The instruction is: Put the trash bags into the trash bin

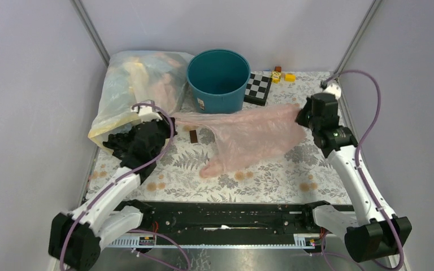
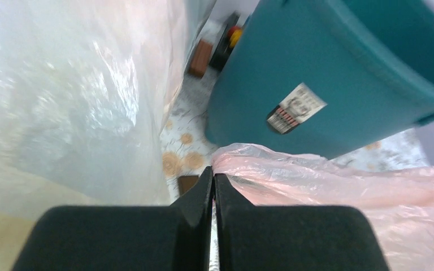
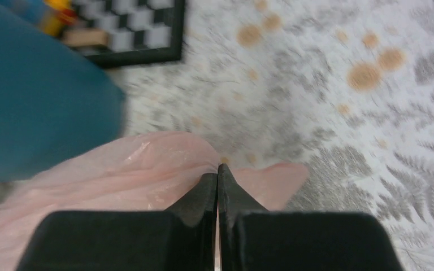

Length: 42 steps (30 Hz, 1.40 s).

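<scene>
The teal-blue trash bin [image 1: 218, 79] stands upright at the back middle, white label on its side [image 2: 296, 107]. A thin pink trash bag [image 1: 248, 135] stretches between both grippers, sagging onto the table in front of the bin. My left gripper [image 1: 168, 117] is shut on its left edge [image 2: 316, 180]. My right gripper [image 1: 300, 116] is shut on its right edge [image 3: 147, 169]. A large clear, filled trash bag [image 1: 133, 90] lies at the back left, beside the bin and my left arm; it also fills the left of the left wrist view [image 2: 73, 96].
A checkerboard tile [image 1: 258, 87] and small yellow and red blocks [image 1: 280, 75] lie right of the bin. A small brown block [image 1: 193, 136] lies on the floral tablecloth under the pink bag's left part. Grey walls and frame posts enclose the table.
</scene>
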{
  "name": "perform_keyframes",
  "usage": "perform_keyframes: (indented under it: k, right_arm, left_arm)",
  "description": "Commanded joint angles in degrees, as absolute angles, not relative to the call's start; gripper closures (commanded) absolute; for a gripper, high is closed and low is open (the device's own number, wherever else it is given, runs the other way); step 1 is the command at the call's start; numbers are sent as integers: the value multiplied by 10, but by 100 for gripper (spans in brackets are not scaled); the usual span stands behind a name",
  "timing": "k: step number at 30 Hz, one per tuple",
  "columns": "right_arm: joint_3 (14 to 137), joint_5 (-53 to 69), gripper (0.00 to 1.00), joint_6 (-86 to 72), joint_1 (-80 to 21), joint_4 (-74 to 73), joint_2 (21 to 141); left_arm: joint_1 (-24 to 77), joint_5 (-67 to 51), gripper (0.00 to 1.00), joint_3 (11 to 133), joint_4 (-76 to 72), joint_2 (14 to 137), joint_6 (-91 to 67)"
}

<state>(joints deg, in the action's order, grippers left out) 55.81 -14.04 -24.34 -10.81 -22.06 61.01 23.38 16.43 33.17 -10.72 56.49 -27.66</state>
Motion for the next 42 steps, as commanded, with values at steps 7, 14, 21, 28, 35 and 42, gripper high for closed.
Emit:
perform_keyframes:
  k: [7,14,21,28,35,42]
  right_arm:
    - [815,35,100,-196,-120,-271,688]
    - [957,100,100,-202,-124,-248,781]
    - [1160,160,100,-227,-142,-233,946]
    - [1375,188,100,-253,-173,-223,1103]
    - [1363,206,100,-274,-197,-154,1167]
    - [1312,197,73,-232,-224,-166,1194]
  left_arm:
    - [236,200,100,526,56,428,-248]
    - [236,228,100,709,107,469,-188]
    - [236,291,100,905,116,577,-98]
    - [231,322,100,1025,101,651,-56]
    - [229,330,100,1013,83,647,-48]
    - [229,304,100,985,88,625,-69]
